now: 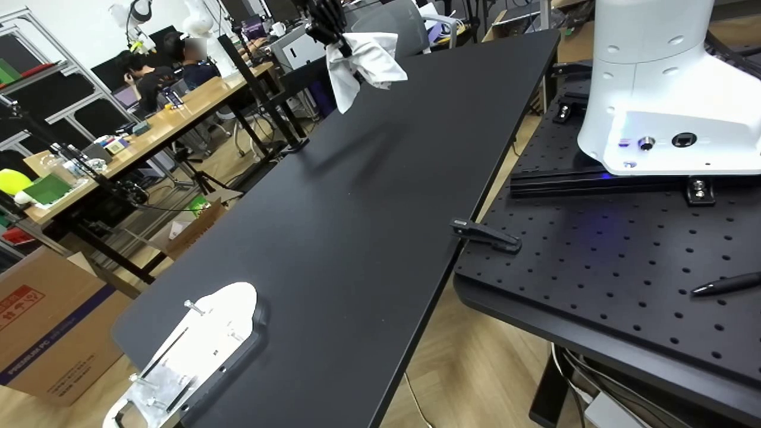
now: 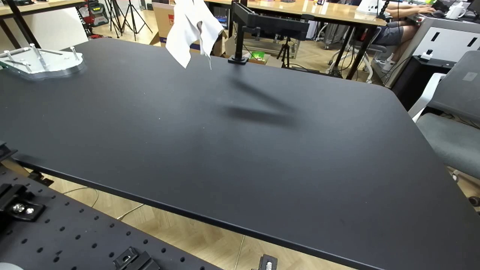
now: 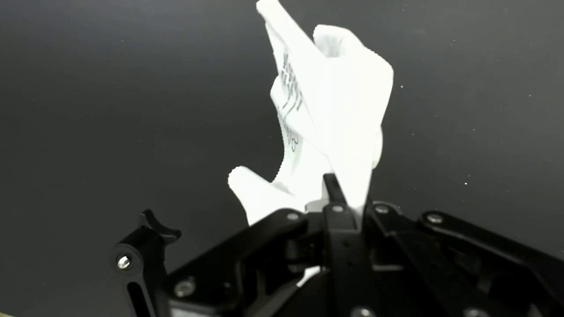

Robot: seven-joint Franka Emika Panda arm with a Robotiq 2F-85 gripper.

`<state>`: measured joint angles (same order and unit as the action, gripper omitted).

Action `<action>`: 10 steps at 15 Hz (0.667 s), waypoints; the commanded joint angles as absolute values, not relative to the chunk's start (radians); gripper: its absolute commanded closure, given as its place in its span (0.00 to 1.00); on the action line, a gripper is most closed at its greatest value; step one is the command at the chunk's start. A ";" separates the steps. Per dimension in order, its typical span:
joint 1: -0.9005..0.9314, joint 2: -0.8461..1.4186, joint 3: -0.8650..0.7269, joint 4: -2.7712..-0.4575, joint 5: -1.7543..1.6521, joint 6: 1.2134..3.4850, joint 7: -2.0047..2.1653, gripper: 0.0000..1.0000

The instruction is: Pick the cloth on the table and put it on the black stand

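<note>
The white cloth point(image 1: 380, 62) hangs in the air above the black table, bunched at its top with loose corners pointing down. It also hangs in an exterior view point(image 2: 191, 32). My gripper point(image 1: 343, 46) is shut on the cloth; in the wrist view the fingers point(image 3: 350, 196) pinch it, and dark marks show on one fold. The black stand point(image 2: 275, 28) has a post at the table's far edge and a horizontal bar; it also shows in an exterior view point(image 1: 309, 80), beside the cloth there. In an exterior view the cloth hangs left of the post, apart from it.
A white plate with upright pegs point(image 1: 208, 333) lies at one end of the table point(image 2: 232, 161). A grey chair point(image 2: 450, 112) stands at the other end. The white robot base point(image 1: 666, 101) is beside the table. A black knobbed part point(image 3: 147, 259) shows in the wrist view.
</note>
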<state>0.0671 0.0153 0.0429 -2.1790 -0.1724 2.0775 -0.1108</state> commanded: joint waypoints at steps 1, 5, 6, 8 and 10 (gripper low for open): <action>0.063 0.016 0.048 -2.177 -0.172 2.075 -0.112 0.95; 0.049 0.054 0.034 -2.135 -0.185 2.078 -0.091 0.99; 0.043 0.064 0.029 -2.121 -0.191 2.079 -0.086 0.99; 0.028 0.083 0.015 -2.081 -0.197 2.076 -0.085 0.99; 0.014 0.100 0.003 -2.038 -0.205 2.071 -0.081 0.99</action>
